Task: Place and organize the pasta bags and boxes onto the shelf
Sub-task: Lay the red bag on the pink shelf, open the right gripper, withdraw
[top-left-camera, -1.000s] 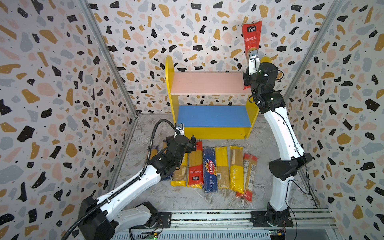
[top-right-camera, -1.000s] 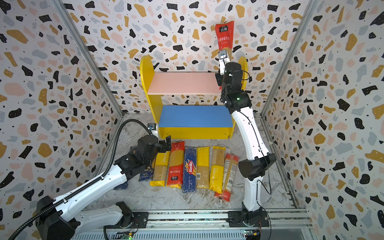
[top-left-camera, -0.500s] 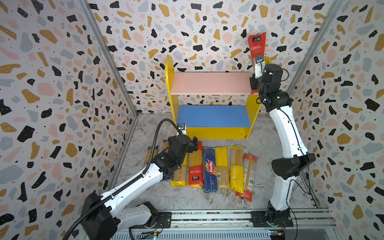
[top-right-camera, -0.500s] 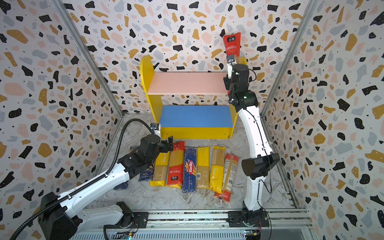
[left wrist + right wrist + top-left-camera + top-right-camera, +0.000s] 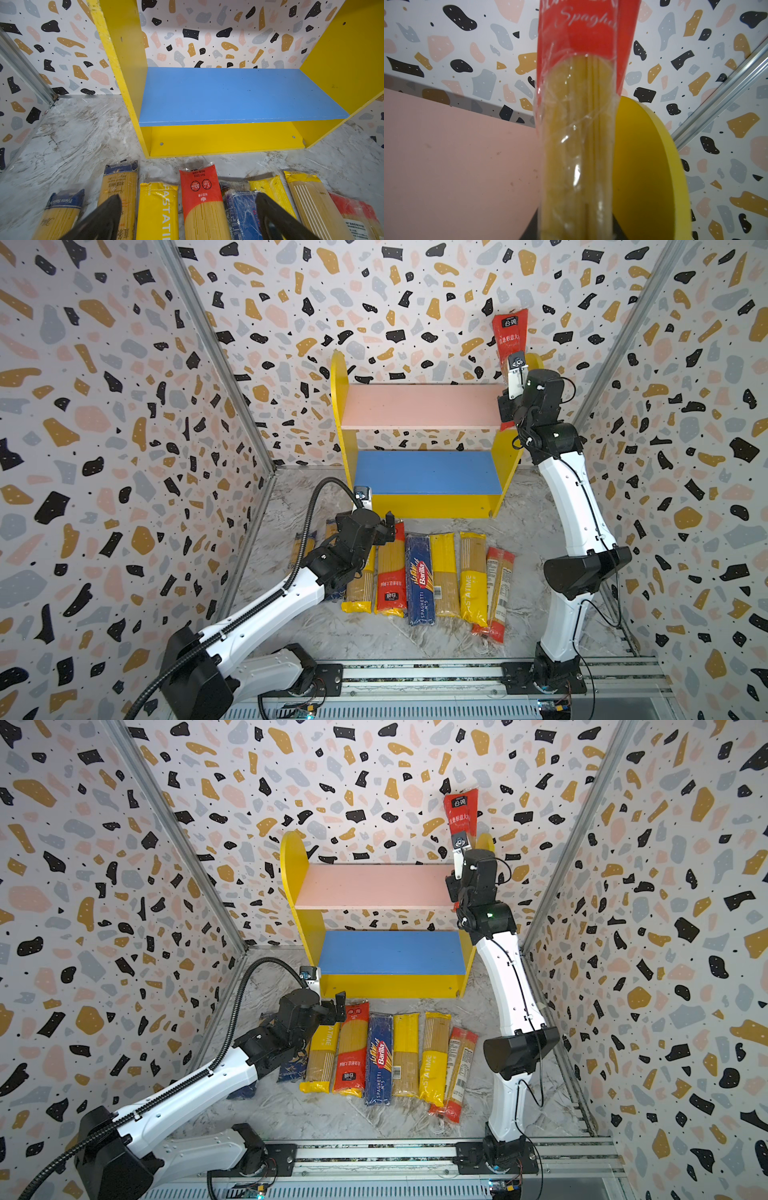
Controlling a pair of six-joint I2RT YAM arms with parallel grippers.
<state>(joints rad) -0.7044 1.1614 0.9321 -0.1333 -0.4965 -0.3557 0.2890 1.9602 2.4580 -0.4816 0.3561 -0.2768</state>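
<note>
Right fingers [image 5: 506, 408]: clenched on the red packet [image 5: 509, 333], which stood upright in the upper right of the frame, at the shelf's [image 5: 340, 414] right side beside the pink board [image 5: 419, 406].
Left fingers [image 5: 389, 526]: spread wide and empty, above the row of packets [image 5: 442, 572] lying on the desk [image 5: 415, 647], lower centre.

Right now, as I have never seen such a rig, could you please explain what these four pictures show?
Two white robot arms stand on a rail. Both top views look down on the whole scene; each wrist view comes from a camera on one arm. The left fingers, open, hover over spaghetti packets lying in a row on the marble floor before the shelf. The right fingers are shut on a red packet, held roughly upright at the right end of the pink upper board.
</note>
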